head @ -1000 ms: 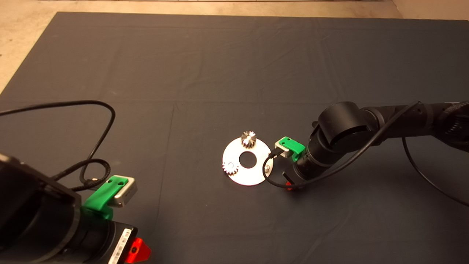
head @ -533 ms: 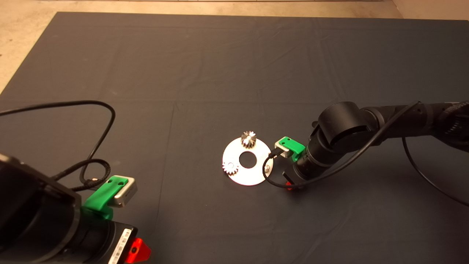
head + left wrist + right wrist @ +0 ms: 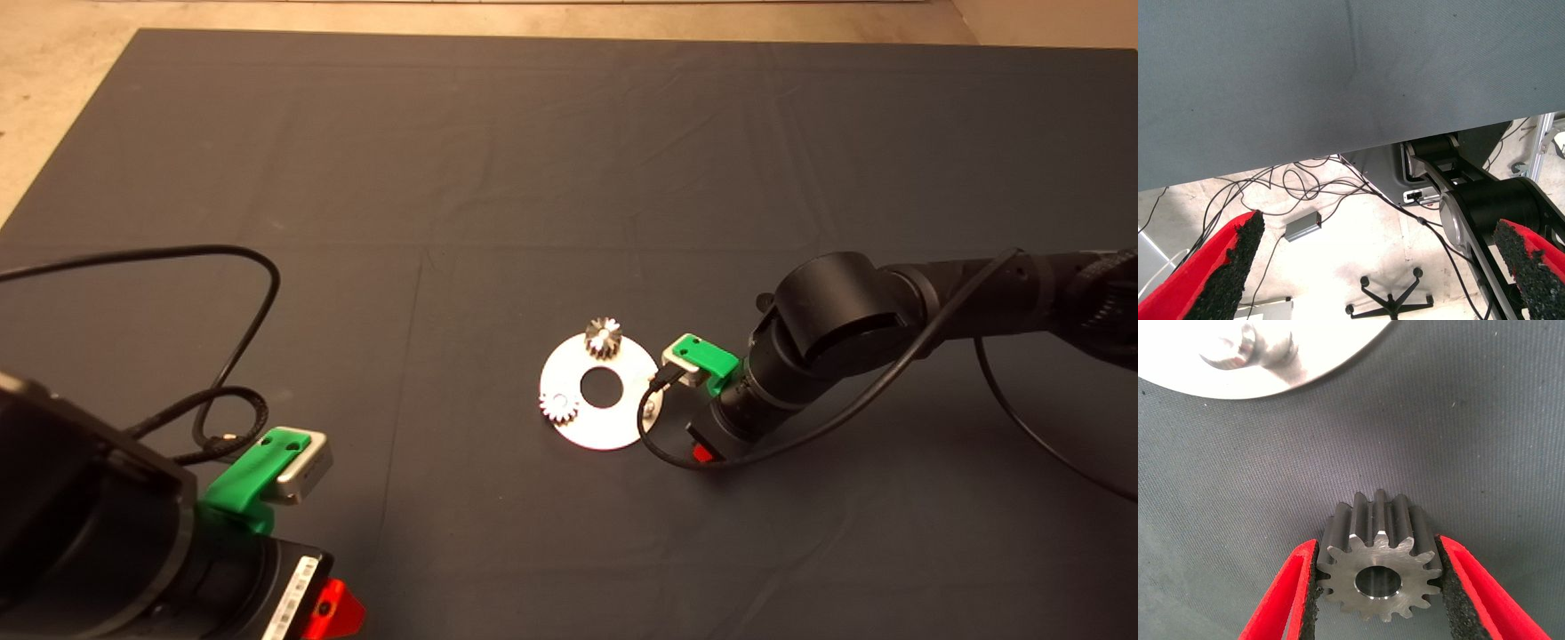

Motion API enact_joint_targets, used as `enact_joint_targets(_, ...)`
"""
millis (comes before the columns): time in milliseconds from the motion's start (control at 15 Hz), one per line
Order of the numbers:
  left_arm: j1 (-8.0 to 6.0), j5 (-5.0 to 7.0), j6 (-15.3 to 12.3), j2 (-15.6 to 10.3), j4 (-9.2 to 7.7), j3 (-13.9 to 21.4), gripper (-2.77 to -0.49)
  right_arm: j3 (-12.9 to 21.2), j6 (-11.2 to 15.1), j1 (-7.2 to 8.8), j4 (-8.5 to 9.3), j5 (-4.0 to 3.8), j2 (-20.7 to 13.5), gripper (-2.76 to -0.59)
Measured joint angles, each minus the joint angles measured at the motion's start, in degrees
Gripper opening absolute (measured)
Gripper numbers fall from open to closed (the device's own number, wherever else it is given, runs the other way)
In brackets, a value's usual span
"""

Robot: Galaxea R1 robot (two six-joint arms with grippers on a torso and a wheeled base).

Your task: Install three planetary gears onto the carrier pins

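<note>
The silver-white carrier disc (image 3: 591, 422) lies at mid mat. One planetary gear (image 3: 603, 338) sits on its far pin and another (image 3: 559, 407) on its left pin. The right pin (image 3: 650, 407) is bare and also shows in the right wrist view (image 3: 1265, 350). My right gripper (image 3: 702, 452) is just right of the disc, low over the mat, and is shut on the third gear (image 3: 1379, 577), held between the pads (image 3: 1451, 600). My left gripper (image 3: 333, 612) is parked at the lower left edge, and its wrist view shows it open (image 3: 1385, 267).
A black cable (image 3: 240, 267) loops over the mat at the left. The right arm's cable (image 3: 676, 453) hangs by the disc's right rim. Past the mat edge the left wrist view shows floor cables and a chair base (image 3: 1388, 300).
The right arm has barely moved, with the gear still held. The left arm has not moved.
</note>
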Motion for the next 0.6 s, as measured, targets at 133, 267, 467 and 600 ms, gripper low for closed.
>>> enact_joint_targets(133,0.0,0.0,0.0,0.0,-0.06,0.0,-0.77,0.07,-0.34,0.0,-0.33,0.02,0.0,-2.28)
enact_joint_targets(267,0.0,-0.01,0.0,0.0,-0.09,0.0,-0.77,0.09,-0.4,-0.01,-0.48,0.02,0.0,-2.32)
enact_joint_targets(467,0.0,0.01,0.0,0.0,-0.17,0.0,-0.77,0.22,-0.51,0.0,-0.52,0.02,0.0,-2.33)
enact_joint_targets(600,0.0,0.01,0.02,-0.01,-0.22,0.0,-0.77,0.52,-0.54,0.0,-0.52,0.02,0.0,-2.34)
